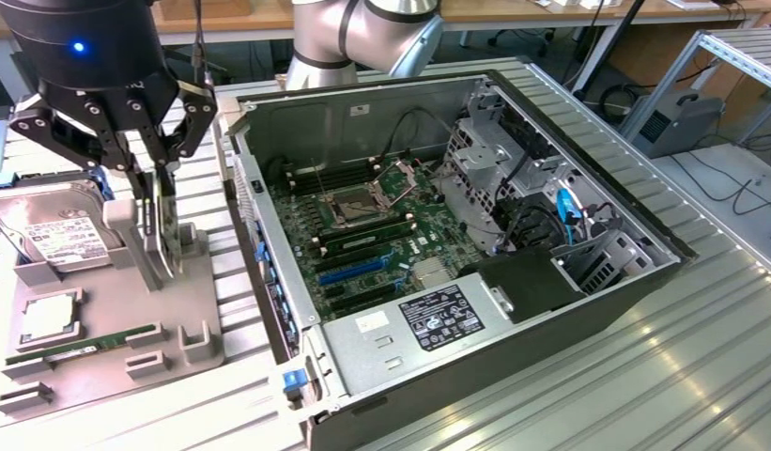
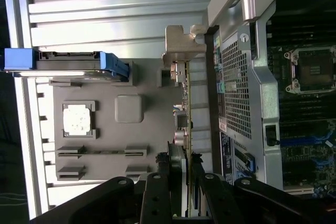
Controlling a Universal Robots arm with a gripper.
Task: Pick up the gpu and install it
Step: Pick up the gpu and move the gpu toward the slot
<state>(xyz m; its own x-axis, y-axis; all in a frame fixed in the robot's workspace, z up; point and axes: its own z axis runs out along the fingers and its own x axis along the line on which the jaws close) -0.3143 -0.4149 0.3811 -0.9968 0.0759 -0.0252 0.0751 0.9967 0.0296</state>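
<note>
The gpu (image 1: 153, 240) stands upright on its edge in the grey holder tray (image 1: 200, 282) at the exterior view's left, beside the open computer case (image 1: 511, 282). My gripper (image 1: 157, 183) comes down from above, one finger on each side of the card's upper part, shut on it. In the wrist view the gpu (image 2: 185, 114) shows edge-on, its silvery end bracket (image 2: 181, 45) at the far end, and my gripper (image 2: 186, 174) clamps its near end between the black fingers (image 2: 157, 192). The card's lower edge sits at the tray.
The tray also carries a silver hard drive (image 1: 59, 235), a processor chip (image 1: 50, 319) and a green memory stick (image 1: 91, 343). The case lies open with its motherboard (image 1: 360, 268) and blue slots exposed. Drive cages and cables fill its far side.
</note>
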